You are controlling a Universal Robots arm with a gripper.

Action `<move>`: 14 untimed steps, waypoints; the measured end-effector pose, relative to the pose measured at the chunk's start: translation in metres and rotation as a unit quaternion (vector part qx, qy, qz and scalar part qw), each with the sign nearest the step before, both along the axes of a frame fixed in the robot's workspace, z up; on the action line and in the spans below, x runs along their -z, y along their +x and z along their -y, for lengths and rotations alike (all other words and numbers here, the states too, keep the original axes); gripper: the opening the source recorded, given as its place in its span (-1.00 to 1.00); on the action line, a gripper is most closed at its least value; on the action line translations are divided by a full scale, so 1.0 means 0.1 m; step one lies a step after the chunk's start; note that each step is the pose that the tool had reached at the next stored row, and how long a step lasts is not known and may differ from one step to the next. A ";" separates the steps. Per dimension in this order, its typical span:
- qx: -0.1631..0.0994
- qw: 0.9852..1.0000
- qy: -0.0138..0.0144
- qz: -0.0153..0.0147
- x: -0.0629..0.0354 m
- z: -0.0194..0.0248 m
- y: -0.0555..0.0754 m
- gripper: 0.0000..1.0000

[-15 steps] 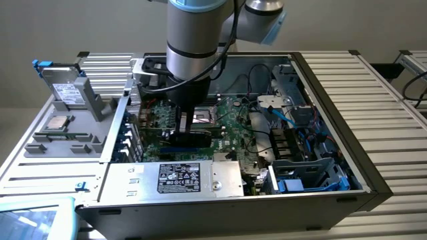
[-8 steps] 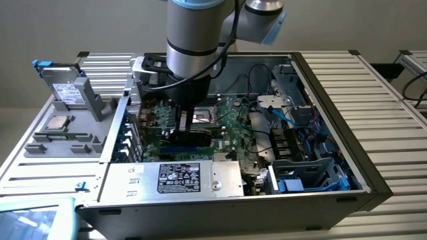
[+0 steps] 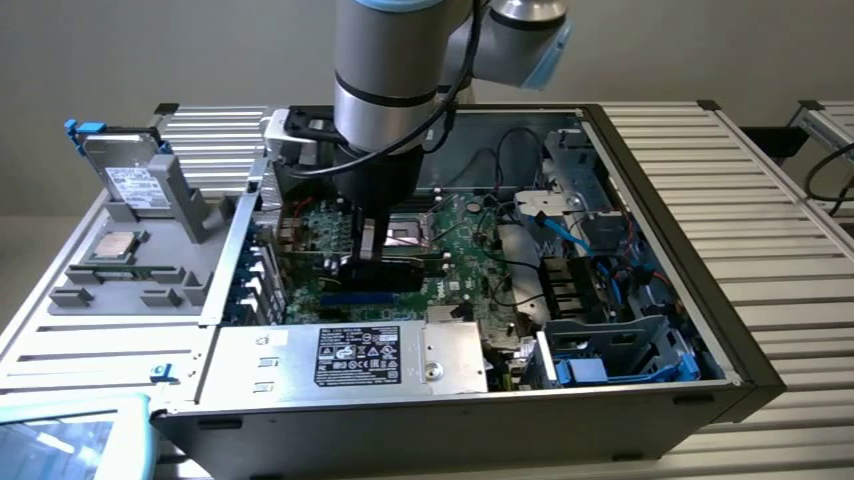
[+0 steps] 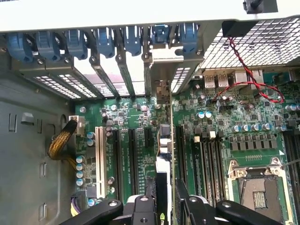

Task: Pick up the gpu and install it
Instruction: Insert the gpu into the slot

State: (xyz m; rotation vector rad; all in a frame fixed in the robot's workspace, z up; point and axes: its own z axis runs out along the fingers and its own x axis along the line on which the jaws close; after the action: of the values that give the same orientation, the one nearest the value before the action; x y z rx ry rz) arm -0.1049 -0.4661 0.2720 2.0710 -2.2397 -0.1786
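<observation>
In the wrist view the gpu (image 4: 164,154) stands edge-on between my fingers, a thin card with a black block beside it. Its silver bracket (image 4: 161,77) reaches up to the row of rear slot openings. My gripper (image 4: 164,208) is shut on the card, with one black finger (image 4: 142,207) on each side. The card hangs over the long black expansion slots of the green motherboard (image 4: 220,140); I cannot tell whether it is seated. In the exterior view my gripper (image 3: 380,255) is low inside the open case, with the gpu's black block (image 3: 383,276) under it.
Blue slot latches (image 4: 105,42) line the case's rear wall. Red and black wires (image 4: 253,79) loop near the ports, beside the CPU socket (image 4: 255,183). A yellow cable bundle (image 4: 61,143) lies beside the board. A labelled power supply (image 3: 360,360) fills the case front. A silver drive (image 3: 134,185) stands outside.
</observation>
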 end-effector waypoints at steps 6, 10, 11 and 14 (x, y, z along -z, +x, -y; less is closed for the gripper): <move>-0.004 1.000 -0.011 0.001 -0.028 -0.003 0.00 -0.45; -0.004 1.000 -0.026 0.004 -0.028 -0.010 0.00 -0.45; -0.004 1.000 -0.028 0.004 -0.028 -0.013 0.00 -0.45; -0.004 0.999 -0.031 0.009 -0.028 -0.045 0.00 -0.45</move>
State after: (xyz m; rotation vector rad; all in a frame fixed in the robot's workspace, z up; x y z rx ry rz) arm -0.1048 -0.4615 0.2748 2.0585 -2.2161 -0.0899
